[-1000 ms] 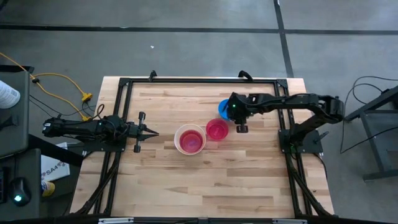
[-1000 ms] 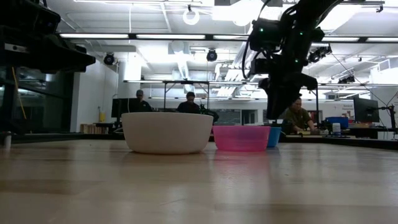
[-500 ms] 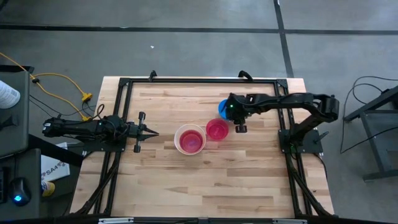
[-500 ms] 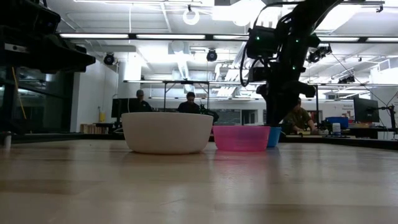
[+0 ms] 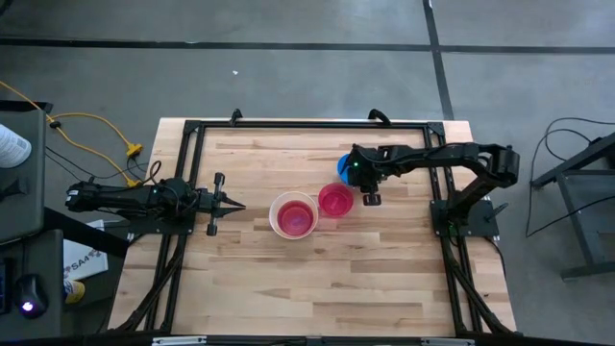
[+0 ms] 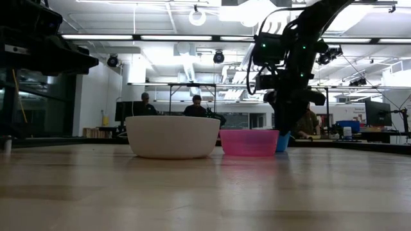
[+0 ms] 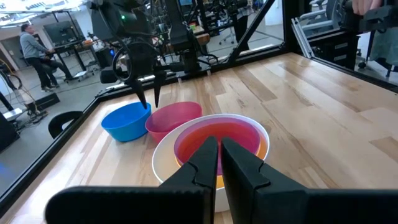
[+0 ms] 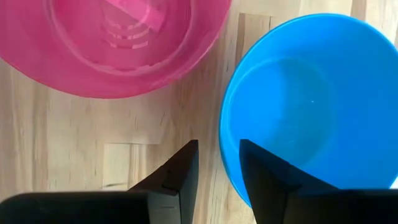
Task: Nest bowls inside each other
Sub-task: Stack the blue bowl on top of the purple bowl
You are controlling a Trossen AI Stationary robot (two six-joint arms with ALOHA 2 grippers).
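Note:
A white bowl (image 5: 275, 213) stands mid-table with a yellow bowl (image 7: 263, 147) and a red bowl (image 7: 214, 134) nested in it. A pink bowl (image 5: 335, 200) stands on the table next to it, toward the right. A blue bowl (image 5: 342, 164) stands just beyond the pink one. My right gripper (image 8: 217, 163) points steeply down, open, over the blue bowl's rim on the pink bowl's side. One finger is above the bowl's inside and one outside it. My left gripper (image 5: 237, 205) waits shut and level, left of the white bowl. My right gripper straddles the blue bowl's rim (image 8: 222, 146) from above, one finger (image 8: 264, 171) over the hollow and one finger (image 8: 180, 171) over the wood between blue and pink bowls. Whether either finger touches the rim, I cannot tell.
A black frame (image 5: 307, 125) runs round the tabletop. Bare wood (image 5: 317, 279) fills the near half of the table. People sit at desks (image 6: 196, 109) in the room beyond the far edge.
My right gripper has sunk a little toward the blue bowl's rim, staying open. The bowls have not moved.

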